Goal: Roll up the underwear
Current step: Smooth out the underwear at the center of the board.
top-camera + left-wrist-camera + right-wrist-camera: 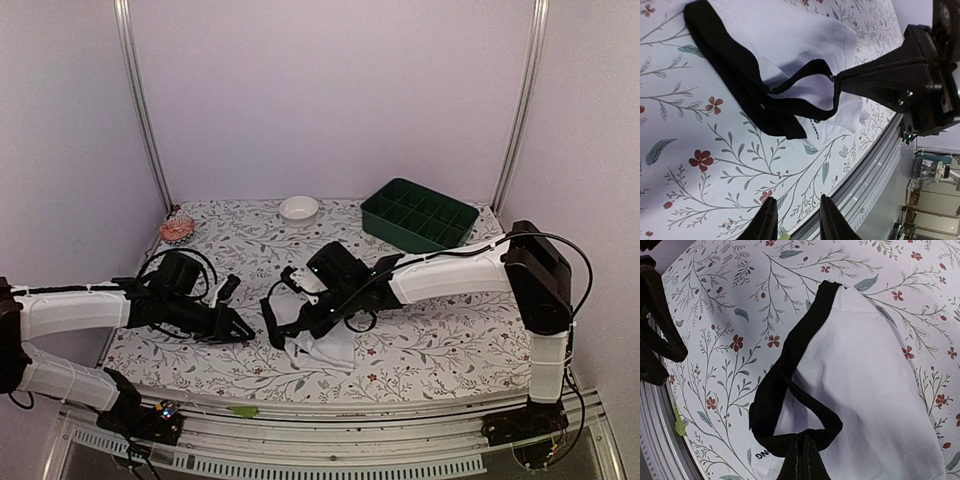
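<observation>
Where the underwear (325,345) lies, close to the front edge of the worktop (430,330) and between your two arms, you can see white fabric spread over the floral cloth with a black band (782,370) running along one side. Part of that band is drawn up into a narrow loop away from the white cloth. A few dark letters ending in "NG" show on the fabric just beside the loop, too few to read as a word. Your right gripper (801,452) is closed tight on the loop, with the black band pinched between its fingertips; the left wrist view shows the same pinch from the other side, the band pulled taut to the tip. Your left gripper (795,222) sits to the left of the underwear, near it but not touching. Its fingers (765,222) stand apart with nothing between them, over the patterned cloth by the metal rail (865,165) at the worktop's near edge. A small green scrap (679,422) rests on that edge near the rail. Further out, at the back of the worktop and well apart from the underwear, a small white bowl (298,208) stands near the middle. A dark green compartment tray (418,215) is at the back right. A small reddish round object (177,229) sits in the back left corner; what it is you cannot tell from here.
</observation>
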Tool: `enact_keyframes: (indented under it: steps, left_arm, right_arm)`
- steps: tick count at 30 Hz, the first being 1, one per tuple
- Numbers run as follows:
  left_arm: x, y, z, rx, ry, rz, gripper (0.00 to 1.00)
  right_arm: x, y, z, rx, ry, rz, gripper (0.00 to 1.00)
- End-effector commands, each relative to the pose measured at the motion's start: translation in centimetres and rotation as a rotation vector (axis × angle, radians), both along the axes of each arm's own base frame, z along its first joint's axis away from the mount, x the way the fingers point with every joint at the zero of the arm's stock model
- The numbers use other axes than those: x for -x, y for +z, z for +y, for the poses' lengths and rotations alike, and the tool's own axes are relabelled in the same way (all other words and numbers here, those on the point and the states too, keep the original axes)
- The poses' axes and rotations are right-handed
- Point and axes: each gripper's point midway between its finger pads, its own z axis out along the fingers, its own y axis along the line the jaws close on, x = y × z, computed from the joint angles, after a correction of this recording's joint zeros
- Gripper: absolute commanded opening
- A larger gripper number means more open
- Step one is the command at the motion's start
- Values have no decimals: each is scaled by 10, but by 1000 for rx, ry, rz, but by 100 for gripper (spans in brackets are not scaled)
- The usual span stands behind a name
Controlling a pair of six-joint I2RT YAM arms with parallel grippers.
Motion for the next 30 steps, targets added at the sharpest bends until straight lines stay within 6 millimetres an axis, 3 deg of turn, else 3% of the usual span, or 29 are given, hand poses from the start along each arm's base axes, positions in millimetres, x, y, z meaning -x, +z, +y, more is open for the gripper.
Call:
enact_keyframes:
  steps: [1,8,10,13,16,20,26,30]
  left_arm:
    - [1,-3,-22,53,-50,-14,31]
    - [-1,-23,-32,51,-47,3,27]
    - [-4,-30,-32,35,-40,11,25]
    - [-8,-37,-32,9,-32,15,22]
    - [-13,-35,-28,-9,-2,6,22]
    - [-22,-37,-13,-41,75,20,23]
    - [-29,-34,-2,-45,127,17,27]
    - [-33,-29,-2,-29,128,13,28]
  right_arm:
    - [-7,-16,-7,4,-51,51,0]
    - [-9,-40,-26,43,-86,113,0]
    - [0,-35,-21,11,-35,134,0]
    - [14,-7,-8,-112,50,155,0]
    - [20,11,-4,-161,59,168,21]
    - [18,12,-6,-81,-1,103,45]
    - [1,15,-32,63,-178,-18,54]
    - [15,28,-20,57,-129,-68,65]
